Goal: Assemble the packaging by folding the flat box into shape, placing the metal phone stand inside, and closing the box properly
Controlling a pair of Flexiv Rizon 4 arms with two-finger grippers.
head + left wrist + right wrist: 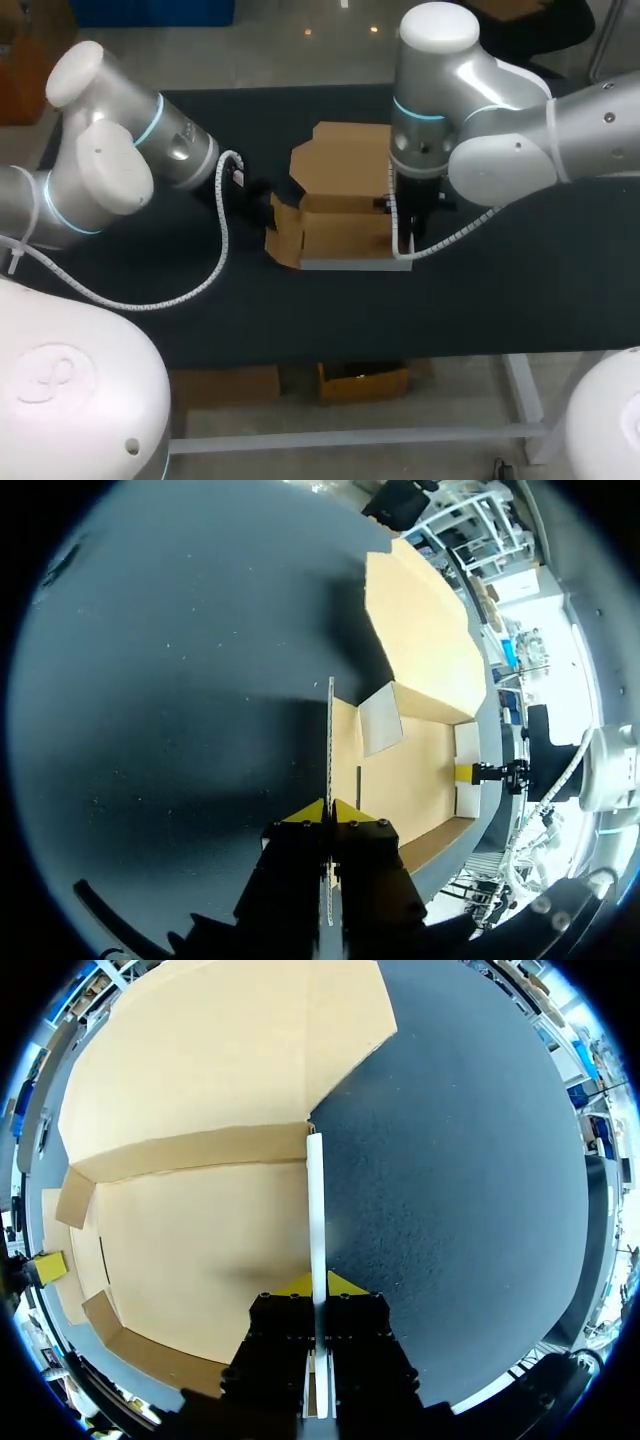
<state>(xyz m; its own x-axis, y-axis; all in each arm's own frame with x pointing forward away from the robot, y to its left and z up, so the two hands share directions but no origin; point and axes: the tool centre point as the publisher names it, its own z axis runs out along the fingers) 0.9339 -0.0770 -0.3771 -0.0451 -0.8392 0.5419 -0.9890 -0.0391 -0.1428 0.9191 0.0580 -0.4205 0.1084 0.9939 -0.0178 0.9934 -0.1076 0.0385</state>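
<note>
half-formed box [340, 225] sits mid table [500, 290], straight between my two grippers, its long axis running from one to the other. left gripper [328, 808] is clamped on the left side wall [331, 740], which stands edge-on between the tips. right gripper [318, 1282] pinches the right side wall [315, 1210] the same way. lid flap [345, 155] lies open on the box's far side. phone stand not in view, so i can't tell which arm is nearer it.

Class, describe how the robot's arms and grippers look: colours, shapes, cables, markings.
The left arm and right arm have rounded silver and white housings with light-blue rings at the joints. A white coiled cable runs along each. The left gripper and right gripper are black blocks with yellow tips.
</note>
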